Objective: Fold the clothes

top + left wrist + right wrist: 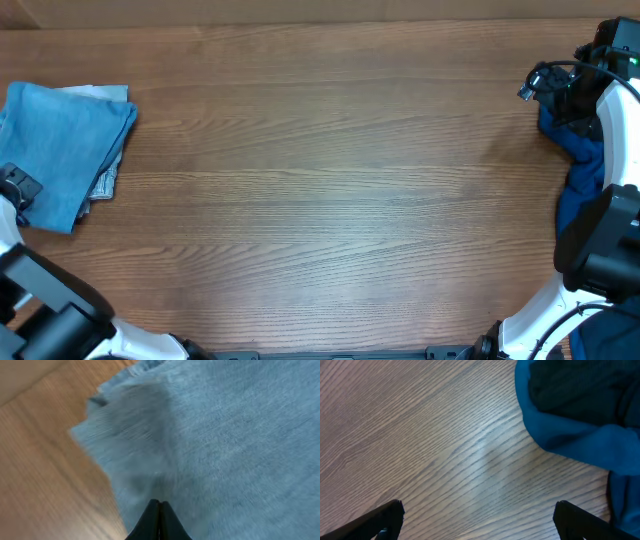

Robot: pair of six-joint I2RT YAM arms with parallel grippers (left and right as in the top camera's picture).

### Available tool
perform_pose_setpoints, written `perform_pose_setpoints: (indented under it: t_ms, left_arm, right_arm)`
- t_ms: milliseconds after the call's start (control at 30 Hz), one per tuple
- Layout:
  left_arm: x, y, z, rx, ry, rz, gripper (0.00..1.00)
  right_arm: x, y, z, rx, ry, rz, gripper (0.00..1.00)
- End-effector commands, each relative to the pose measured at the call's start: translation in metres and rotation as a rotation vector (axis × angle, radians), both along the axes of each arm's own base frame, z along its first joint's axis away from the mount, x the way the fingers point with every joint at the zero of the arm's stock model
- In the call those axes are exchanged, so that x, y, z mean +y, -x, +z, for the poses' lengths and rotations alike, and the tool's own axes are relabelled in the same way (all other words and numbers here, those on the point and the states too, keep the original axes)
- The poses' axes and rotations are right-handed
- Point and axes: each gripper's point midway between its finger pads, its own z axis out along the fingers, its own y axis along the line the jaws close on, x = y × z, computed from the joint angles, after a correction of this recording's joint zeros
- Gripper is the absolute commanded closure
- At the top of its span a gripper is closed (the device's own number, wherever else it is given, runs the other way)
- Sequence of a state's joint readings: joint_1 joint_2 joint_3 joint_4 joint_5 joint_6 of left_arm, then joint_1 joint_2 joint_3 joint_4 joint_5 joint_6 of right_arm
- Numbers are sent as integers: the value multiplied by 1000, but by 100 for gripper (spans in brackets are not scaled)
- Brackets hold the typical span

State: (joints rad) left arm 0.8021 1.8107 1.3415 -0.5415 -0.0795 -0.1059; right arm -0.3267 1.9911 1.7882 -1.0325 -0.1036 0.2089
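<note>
Pale jeans (65,140) look folded beneath the closed left hand (159,508). Just ahead of the wide-open right hand (479,518), the deep-blue top (570,415) awaits folding.

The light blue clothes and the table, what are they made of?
The light blue clothes look like soft washed denim: fine woven twill lines, matte and faded. The table looks like wood or wood-look laminate: long grain lines, slight sheen.

Pale blue jeans (62,150), folded into a flat pile, lying far over on the left. Dark blue top (580,165), all bunched up, far on the right.
</note>
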Motion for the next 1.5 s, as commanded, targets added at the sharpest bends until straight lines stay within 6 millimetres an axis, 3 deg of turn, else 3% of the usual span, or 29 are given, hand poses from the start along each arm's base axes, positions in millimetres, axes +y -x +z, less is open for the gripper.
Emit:
perform_pose_setpoints:
  t_ms: [0,133,200,300,400,467,533,600,667,733,800,867,1000,1100,1233,1333,1467]
  left_arm:
    - [4,-15,-24,12,14,-96,96]
    - [4,-31,-29,-53,29,-133,94]
    - [15,-5,-34,60,-14,-32,96]
    - [31,57,-37,207,-51,304,96]
    - [29,83,-43,225,8,422,96]
    - [29,88,-46,211,41,444,96]
    - [23,78,-49,163,98,405,96]
    - [9,48,-41,68,189,280,96]
    - [2,36,-8,41,200,234,96]
    - [-12,20,42,-40,171,184,96]
    - [-20,9,57,-81,153,148,96]
    - [-23,-4,60,-93,121,100,96]
    - [-20,-34,40,-48,41,-89,96]
    - [-13,-38,1,25,62,-136,96]
    - [3,-20,-32,124,69,-73,96]
    - [11,-9,-37,140,74,-33,96]
    - [34,29,-38,136,104,154,96]
  right_arm:
    - [-1,-2,2,-9,5,-3,0]
    - [-1,-2,2,-9,5,-3,0]
    - [-1,-2,2,-9,5,-3,0]
    - [-1,-2,2,-9,5,-3,0]
    - [-1,-2,2,-9,5,-3,0]
    - [-1,-2,2,-9,5,-3,0]
    - [-1,-2,2,-9,5,-3,0]
    - [-1,-2,2,-9,5,-3,0]
    - [-1,-2,2,-9,5,-3,0]
    - [-1,-2,2,-8,4,-3,0]
    - [-1,-2,2,-9,5,-3,0]
    - [-1,-2,2,-9,5,-3,0]
    - [-1,-2,2,-9,5,-3,0]
    - [-1,-2,2,-9,5,-3,0]
    - [-1,-2,2,-9,5,-3,0]
    - [-1,-2,2,-9,5,-3,0]
    - [-1,-2,2,-9,5,-3,0]
